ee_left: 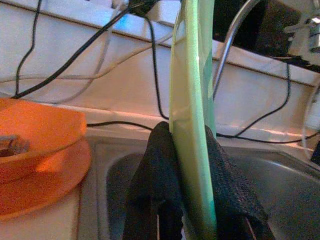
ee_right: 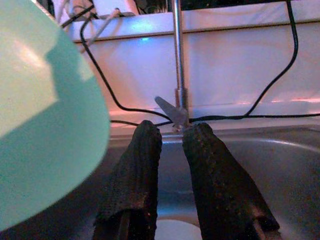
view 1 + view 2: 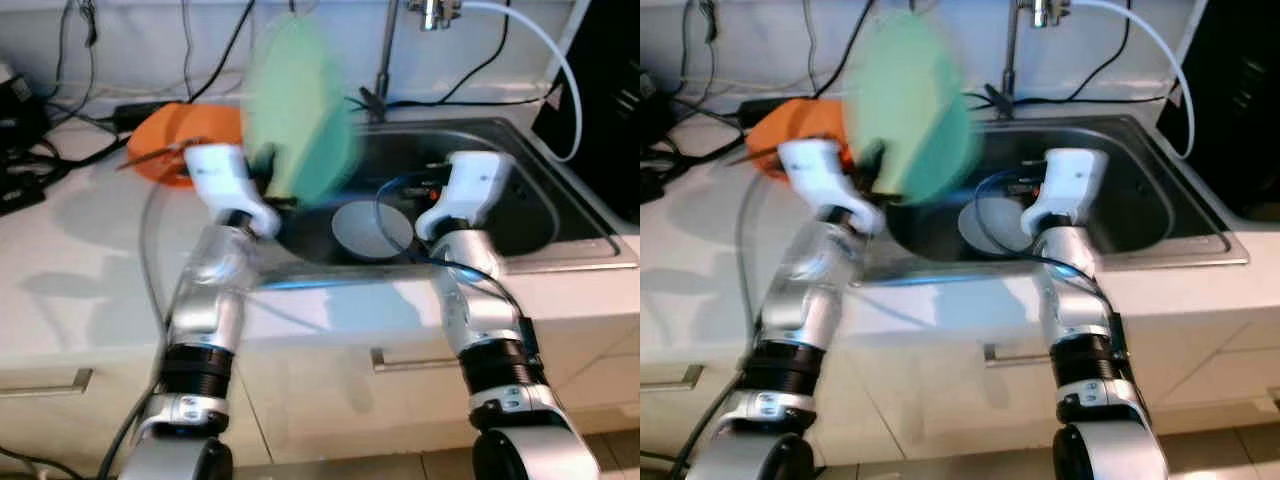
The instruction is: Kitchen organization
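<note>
Fingers of the left gripper (image 1: pixel 192 200) are clamped on the lower edge of a green plate (image 3: pixel 297 108), holding it upright on its rim above the left end of the sink (image 3: pixel 520 215), just beside the orange dishes (image 3: pixel 180 140) on the worktop (image 3: pixel 70 270). To do this step well, I judge the plate should be kept edge-up and carried slowly, since the grip covers only a small part of the rim and the plate could swing or slip. The right gripper (image 2: pixel 172 175) hovers over the sink with its fingers a little apart, holding nothing. Counted: one green plate, one pale round dish (image 3: pixel 370 228) lying in the sink, two stacked orange pieces, one tap (image 3: pixel 385 50), two grippers.
</note>
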Tool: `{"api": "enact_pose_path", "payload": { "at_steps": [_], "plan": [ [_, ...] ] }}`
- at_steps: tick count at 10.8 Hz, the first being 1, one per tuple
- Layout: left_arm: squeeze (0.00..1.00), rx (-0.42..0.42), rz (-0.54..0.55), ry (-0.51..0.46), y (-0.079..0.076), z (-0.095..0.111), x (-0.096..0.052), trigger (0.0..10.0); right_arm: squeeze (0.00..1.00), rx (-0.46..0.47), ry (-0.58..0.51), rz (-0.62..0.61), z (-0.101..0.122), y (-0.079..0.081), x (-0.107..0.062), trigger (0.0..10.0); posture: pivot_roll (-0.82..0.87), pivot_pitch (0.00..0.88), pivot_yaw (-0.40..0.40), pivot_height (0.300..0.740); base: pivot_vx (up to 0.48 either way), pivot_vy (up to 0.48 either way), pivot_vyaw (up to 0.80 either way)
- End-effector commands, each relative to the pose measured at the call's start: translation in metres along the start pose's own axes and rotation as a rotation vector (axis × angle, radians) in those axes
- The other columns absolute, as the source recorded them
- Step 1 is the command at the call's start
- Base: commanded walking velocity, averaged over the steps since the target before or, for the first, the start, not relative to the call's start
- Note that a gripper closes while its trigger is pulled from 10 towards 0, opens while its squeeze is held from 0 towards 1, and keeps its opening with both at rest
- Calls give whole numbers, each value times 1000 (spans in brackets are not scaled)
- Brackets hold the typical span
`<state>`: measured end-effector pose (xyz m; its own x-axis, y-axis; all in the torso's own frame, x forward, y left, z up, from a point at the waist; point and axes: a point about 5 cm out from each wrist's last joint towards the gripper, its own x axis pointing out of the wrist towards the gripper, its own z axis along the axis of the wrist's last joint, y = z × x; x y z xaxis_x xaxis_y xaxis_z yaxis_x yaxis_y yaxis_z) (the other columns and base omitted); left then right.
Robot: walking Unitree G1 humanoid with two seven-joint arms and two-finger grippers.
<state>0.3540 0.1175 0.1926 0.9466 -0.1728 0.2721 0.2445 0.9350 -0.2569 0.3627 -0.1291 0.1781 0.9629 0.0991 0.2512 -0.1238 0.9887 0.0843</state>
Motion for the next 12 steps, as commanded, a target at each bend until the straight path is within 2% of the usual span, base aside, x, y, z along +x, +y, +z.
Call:
{"api": "enact_pose_path", "payload": {
  "at_steps": [1,4,10,12],
  "plan": [
    [0,3,-57,-52,-16,11,5,10000,0,-4,-12,-27,4,-9,1,10000,86,0,34,740,322,0,0],
    [0,2,-59,-53,-16,11,5,10000,0,-4,-10,-30,3,-9,1,10000,86,0,35,740,306,0,0],
    [0,-13,-60,-54,-17,10,5,10000,0,-7,5,-26,1,-10,1,10000,83,0,36,740,0,0,0],
    [0,-69,-50,-55,-14,9,4,10000,0,14,32,-38,0,-13,2,10000,75,0,40,740,0,0,0]
  ]
}}
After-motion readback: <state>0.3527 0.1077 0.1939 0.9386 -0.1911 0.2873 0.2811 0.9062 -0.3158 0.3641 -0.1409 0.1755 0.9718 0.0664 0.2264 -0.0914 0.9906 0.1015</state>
